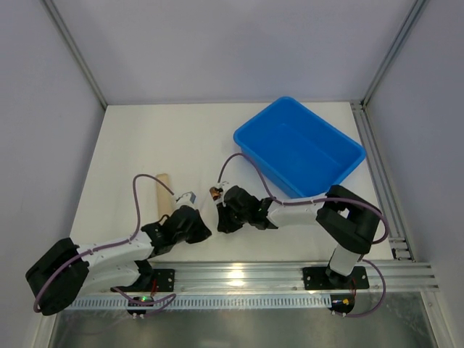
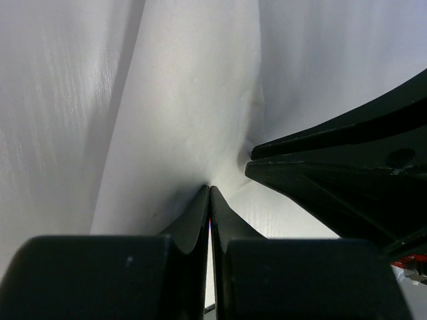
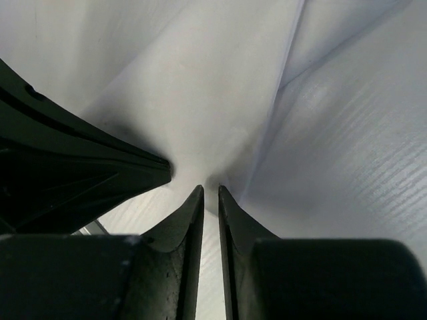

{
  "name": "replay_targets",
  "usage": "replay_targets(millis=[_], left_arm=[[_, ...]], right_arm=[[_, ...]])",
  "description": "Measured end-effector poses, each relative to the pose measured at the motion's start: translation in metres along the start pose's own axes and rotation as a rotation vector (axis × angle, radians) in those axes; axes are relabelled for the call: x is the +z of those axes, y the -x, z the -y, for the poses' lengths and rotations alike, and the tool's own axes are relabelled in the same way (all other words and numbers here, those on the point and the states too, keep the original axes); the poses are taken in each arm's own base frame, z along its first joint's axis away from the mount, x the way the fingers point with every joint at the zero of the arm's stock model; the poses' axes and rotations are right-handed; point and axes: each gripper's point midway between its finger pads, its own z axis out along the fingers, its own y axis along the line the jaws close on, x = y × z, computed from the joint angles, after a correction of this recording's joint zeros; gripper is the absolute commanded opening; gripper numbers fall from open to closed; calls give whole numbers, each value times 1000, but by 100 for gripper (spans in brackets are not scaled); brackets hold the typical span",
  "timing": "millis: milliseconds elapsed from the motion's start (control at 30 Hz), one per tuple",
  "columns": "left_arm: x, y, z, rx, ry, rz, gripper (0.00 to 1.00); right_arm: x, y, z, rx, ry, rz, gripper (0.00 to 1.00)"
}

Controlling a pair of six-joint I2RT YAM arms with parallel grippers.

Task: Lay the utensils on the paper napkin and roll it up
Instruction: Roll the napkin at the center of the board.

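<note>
A: Paper napkin [image 2: 193, 100]: what was recorded?
B: Thin, plain white. It was found drawn up off the flat into long soft folds, gathered to a pinched point low in the left wrist view.
A: From the right wrist?
B: The same paper napkin [image 3: 220, 87] was seen, with one sharp crease running up right of centre. Utensils could not be made out.
</note>
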Motion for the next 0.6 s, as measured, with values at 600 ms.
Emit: replay_targets(millis=[600], left_arm=[[3,0,3,-61,-36,20,0]], right_arm=[[-37,-12,-17,150,79,36,29]])
